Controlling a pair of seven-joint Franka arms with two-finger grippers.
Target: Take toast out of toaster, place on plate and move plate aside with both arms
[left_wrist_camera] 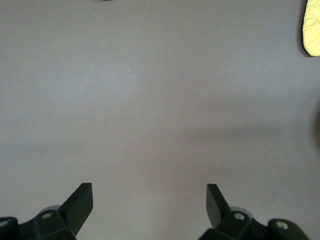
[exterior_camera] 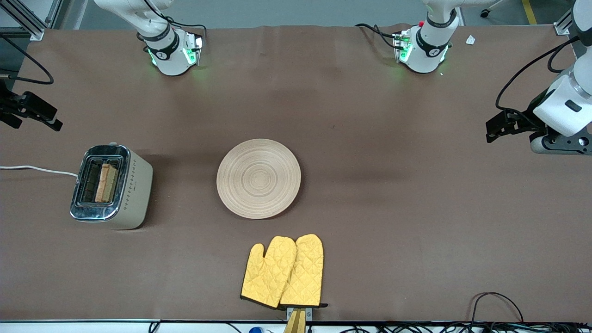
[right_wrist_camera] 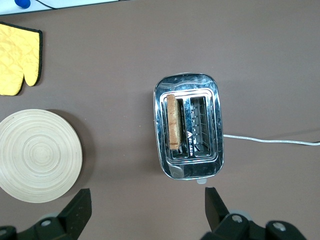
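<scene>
A brown mat (exterior_camera: 370, 194) covers the whole table. Nearest the front camera, at the table's edge, lies a pair of yellow quilted oven mitts (exterior_camera: 283, 271), one overlapping the other. Farther back, at mid-table, the plate (exterior_camera: 258, 178) lies flat and bare. Beside it, toward the right arm's end, stands a chrome-topped toaster (exterior_camera: 111, 187) with a white cord (exterior_camera: 37, 169); the toast (exterior_camera: 106, 183) stands upright in the slot nearer the plate. The right gripper (right_wrist_camera: 145, 207) hangs high over the mat at its own end of the table, fingers spread wide and holding nothing, with the toaster and toast below it and apart from it, the plate off to one side. The left gripper (left_wrist_camera: 149, 202) hovers over bare mat at the left arm's end, well apart from the plate, fingers likewise wide apart and empty.
</scene>
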